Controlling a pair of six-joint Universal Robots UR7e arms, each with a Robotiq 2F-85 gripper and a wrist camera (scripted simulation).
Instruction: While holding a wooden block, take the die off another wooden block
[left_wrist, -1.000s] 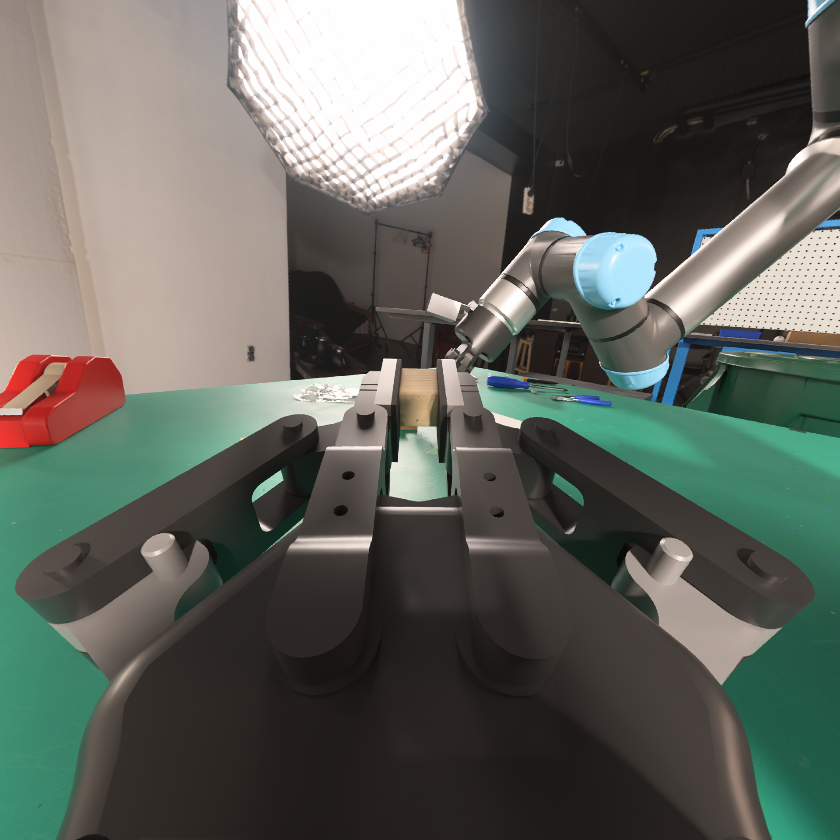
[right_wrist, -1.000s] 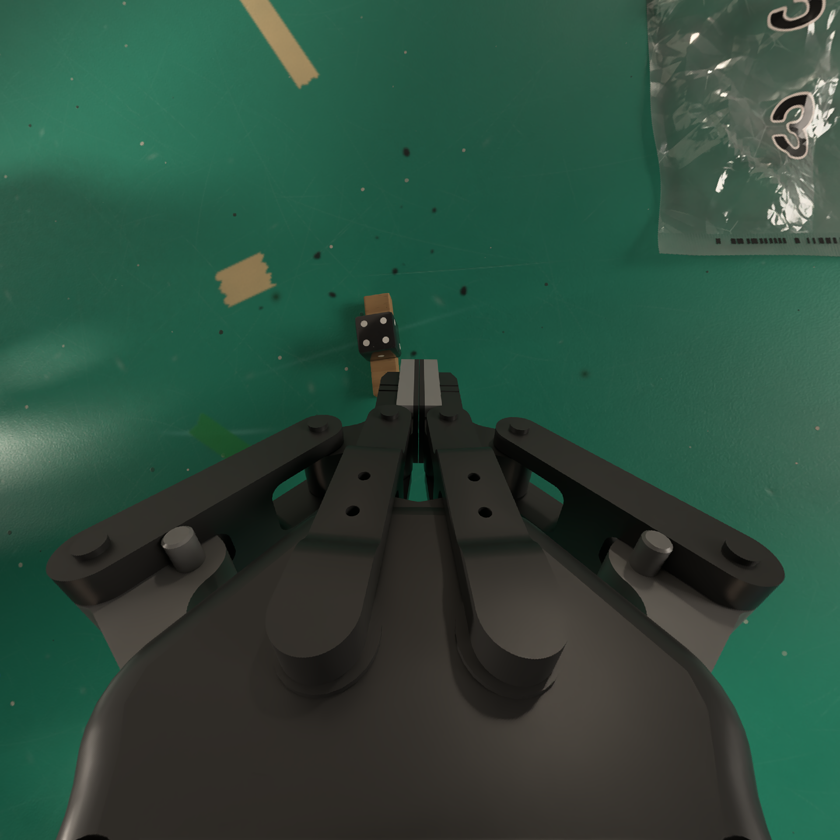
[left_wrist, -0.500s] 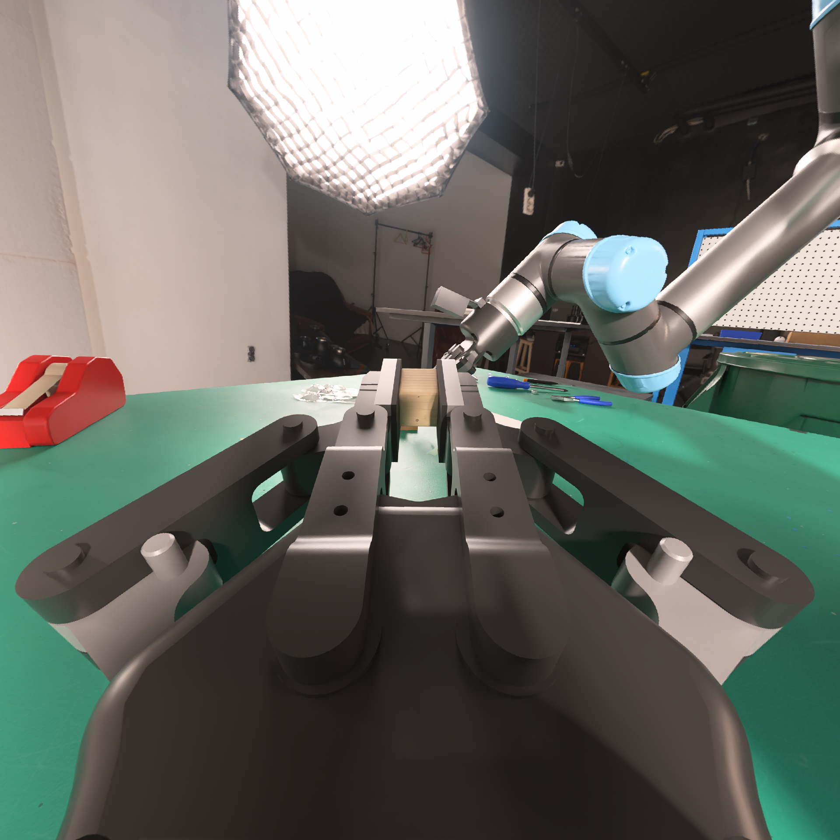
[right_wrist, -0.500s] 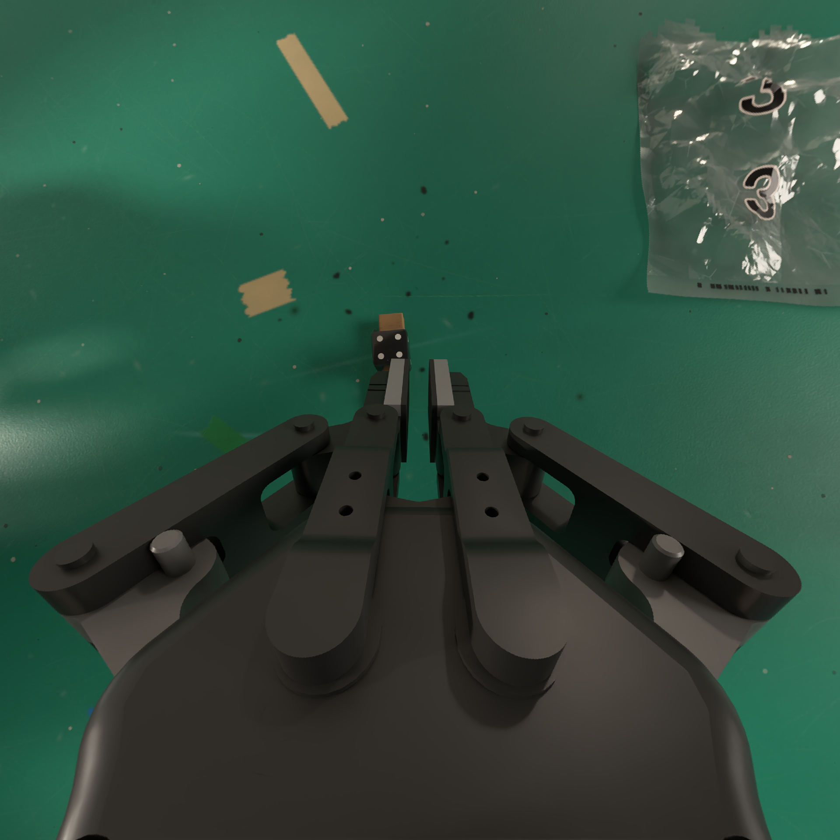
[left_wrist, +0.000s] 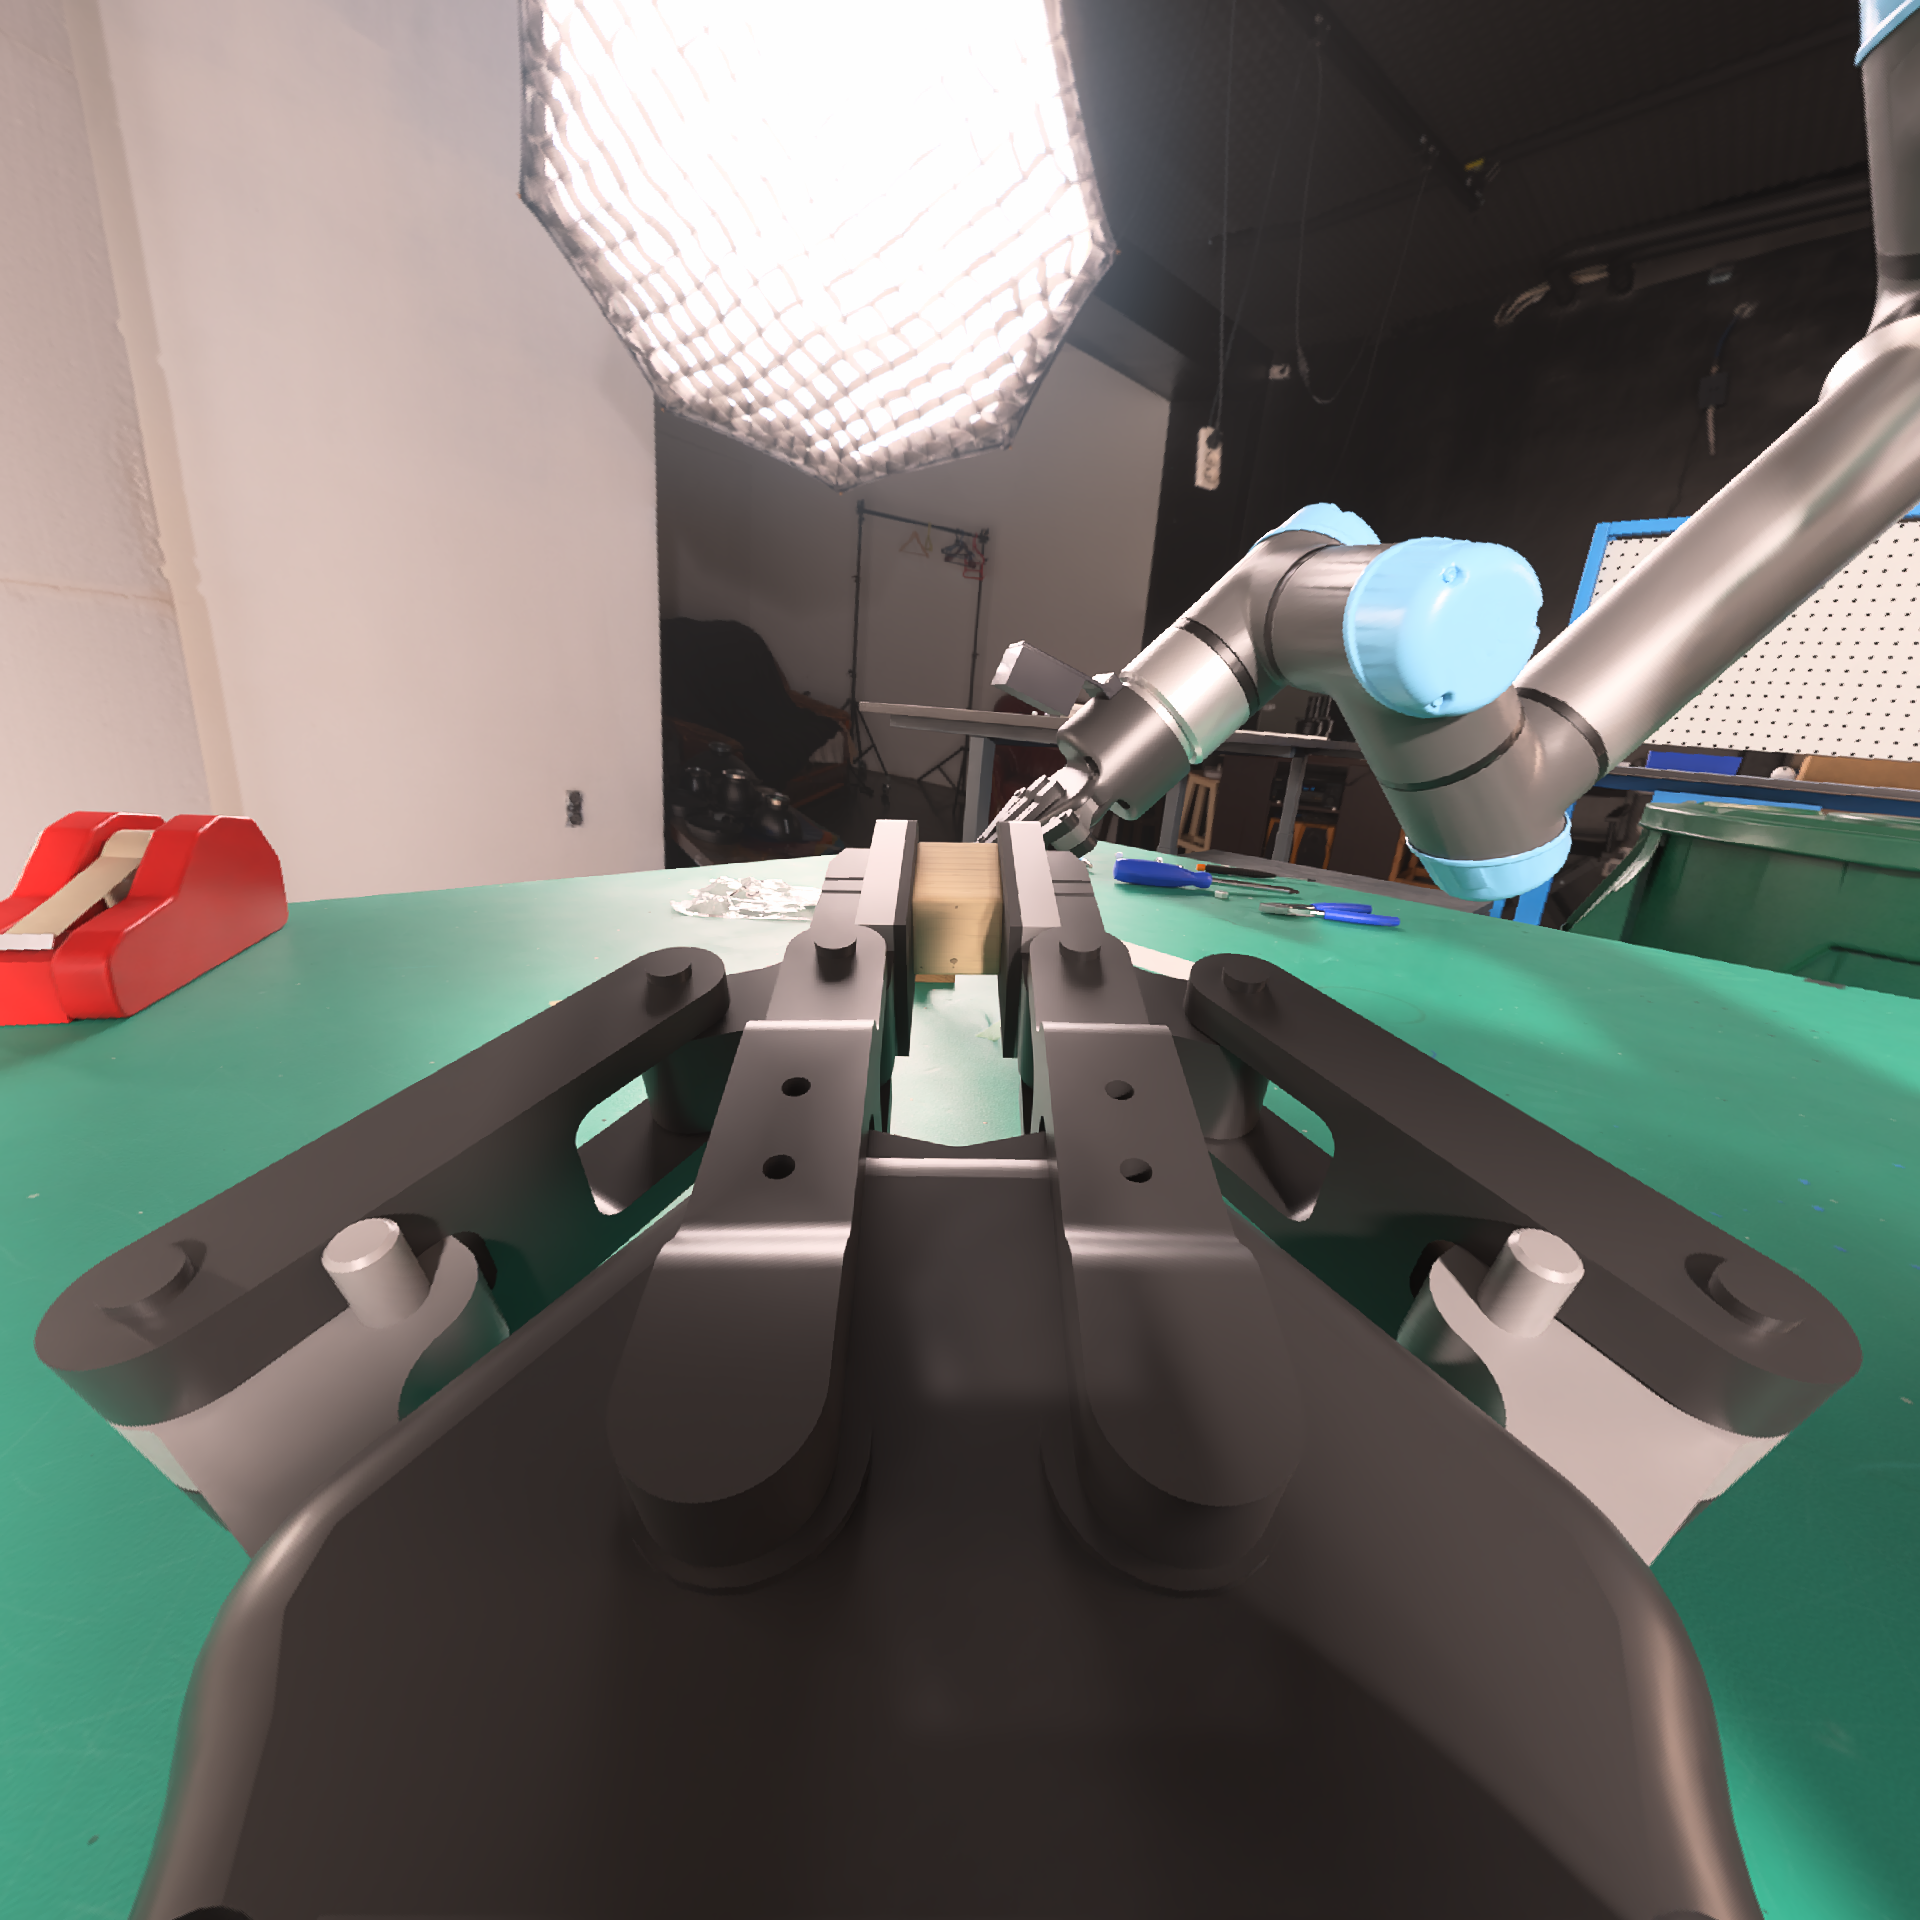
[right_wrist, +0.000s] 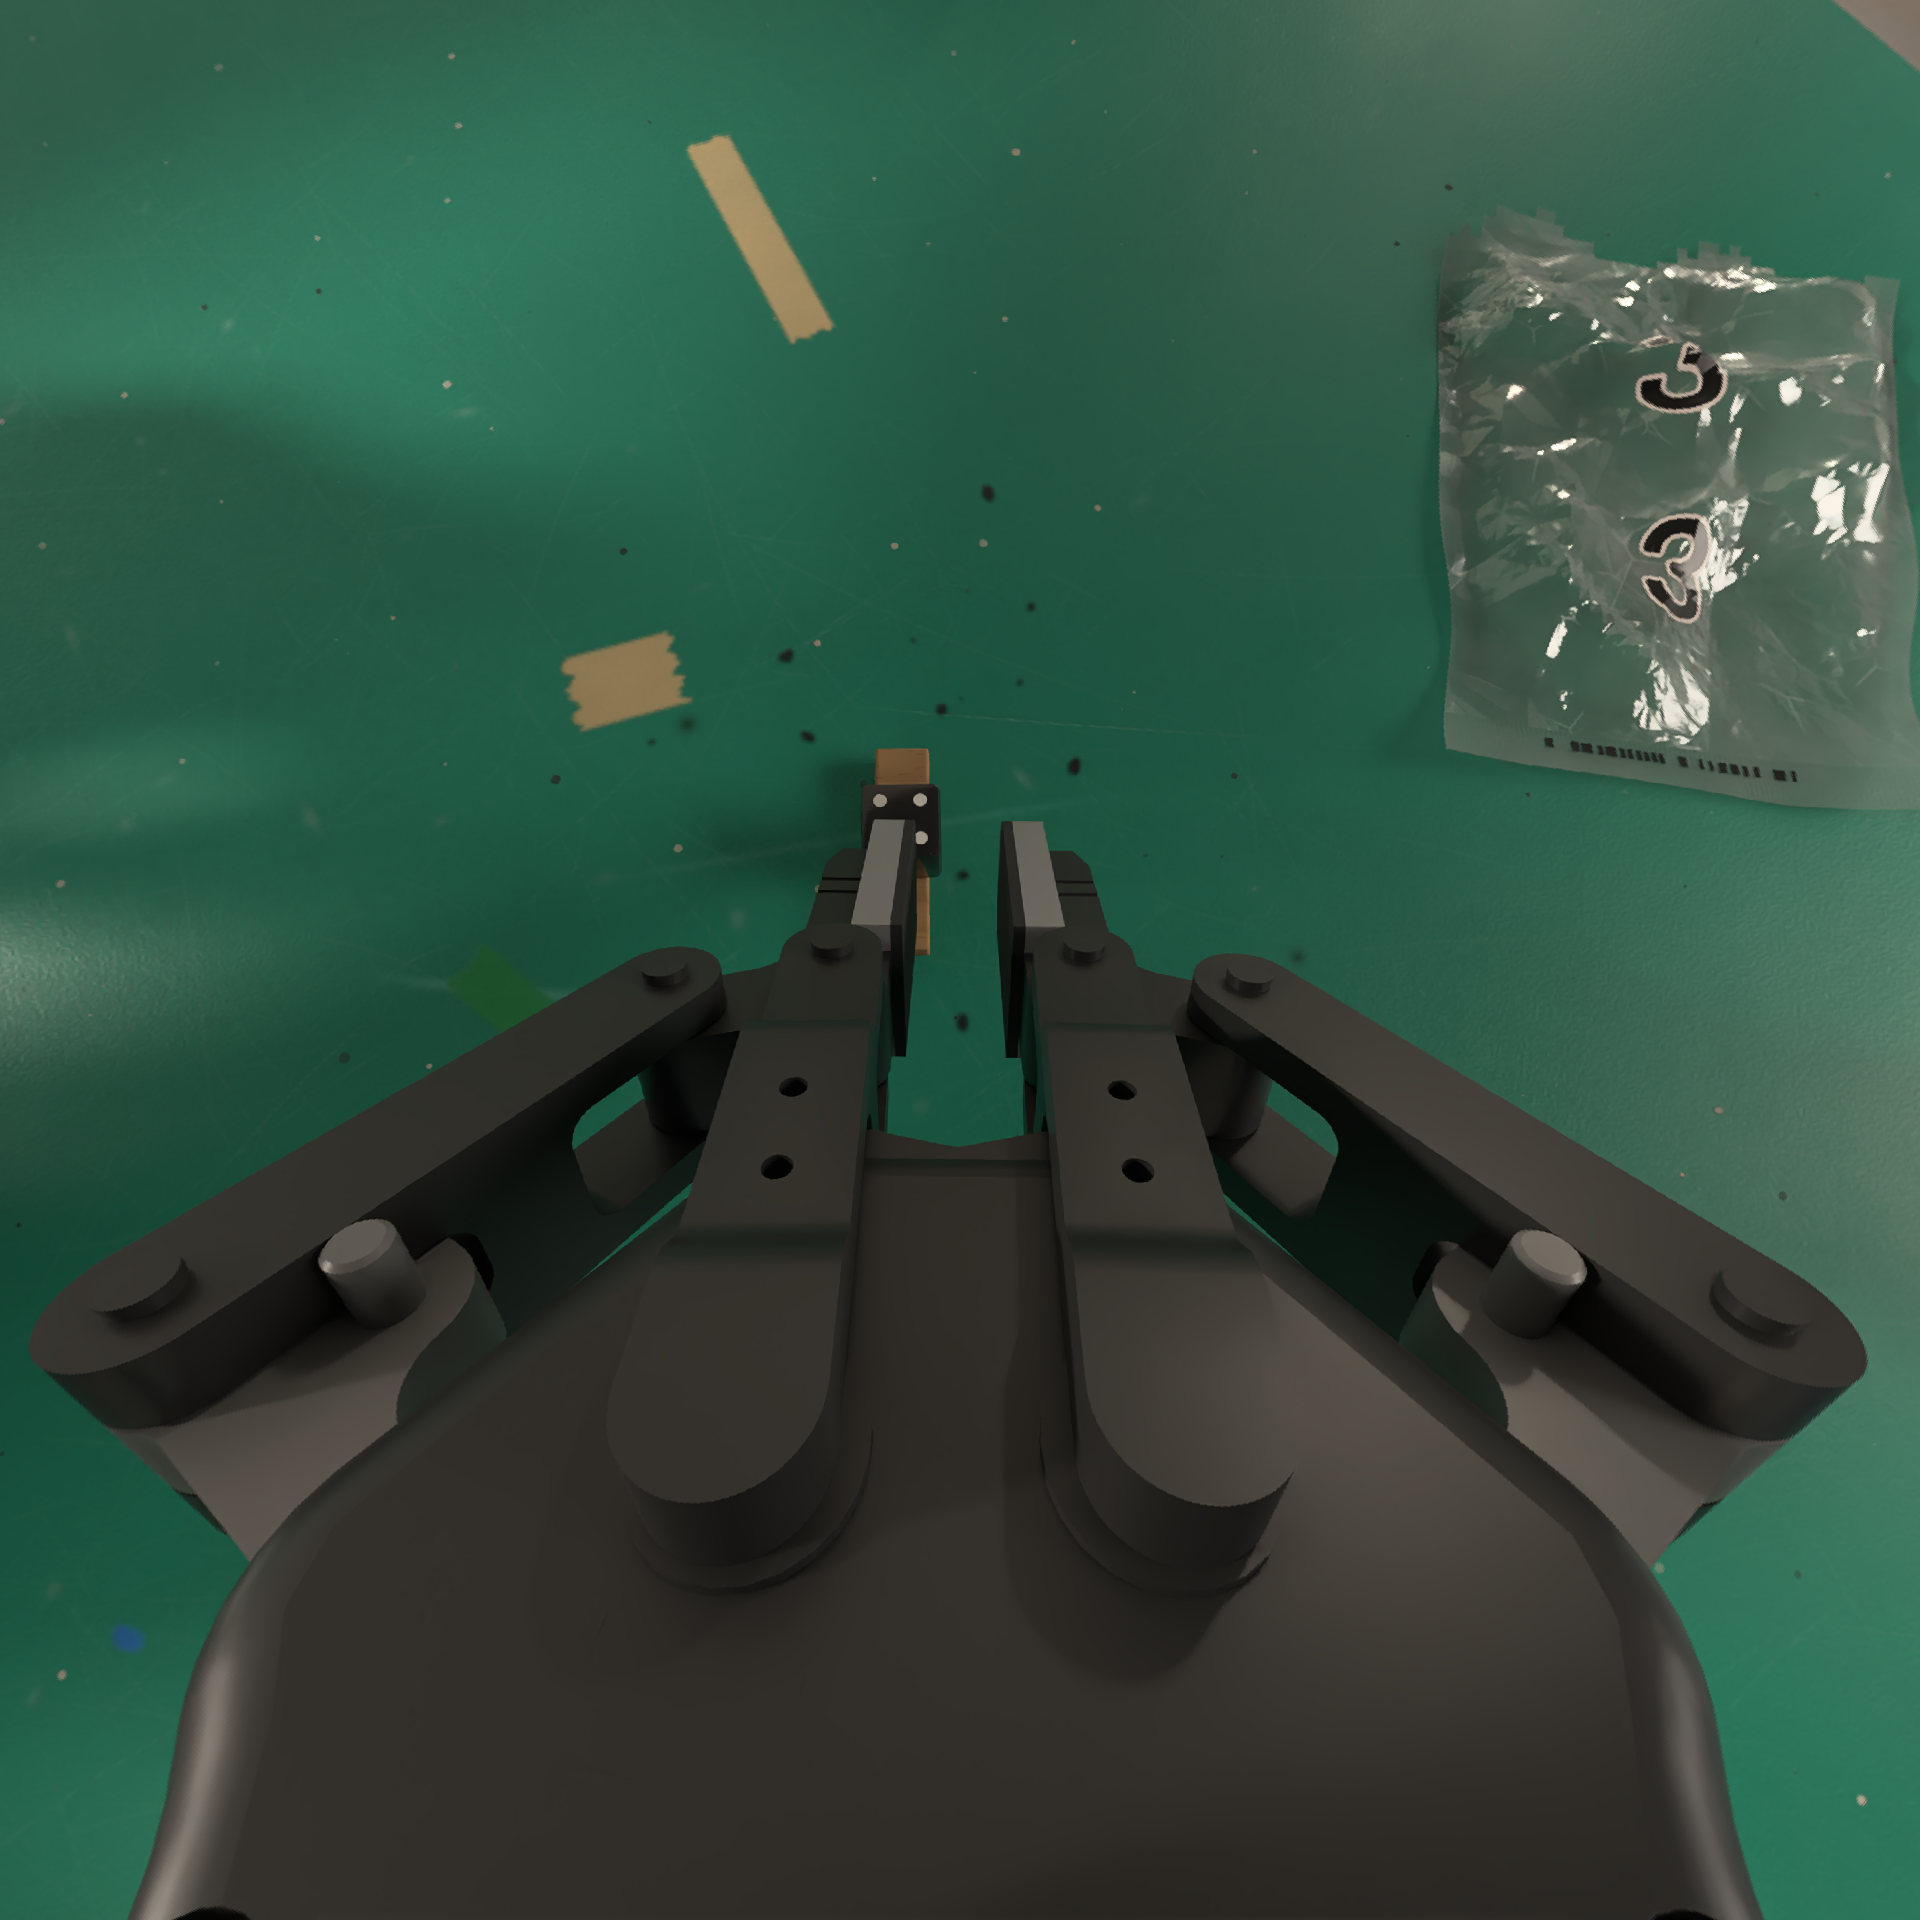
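Note:
My left gripper is shut on a pale wooden block and holds it just above the green table. In the right wrist view, a black die with white pips sits on a narrow brown wooden block lying on the table. My right gripper is open and empty above them; its left fingertip overlaps the die and hides part of it and the block. The right arm also shows in the left wrist view, reaching down behind the held block.
A clear plastic bag lies at the right. Two tan tape strips are stuck on the table. A red tape dispenser stands far left. Blue-handled tools lie at the back.
My right gripper has opened from fully shut and pulled back, higher above the die. The left gripper and its block have not moved.

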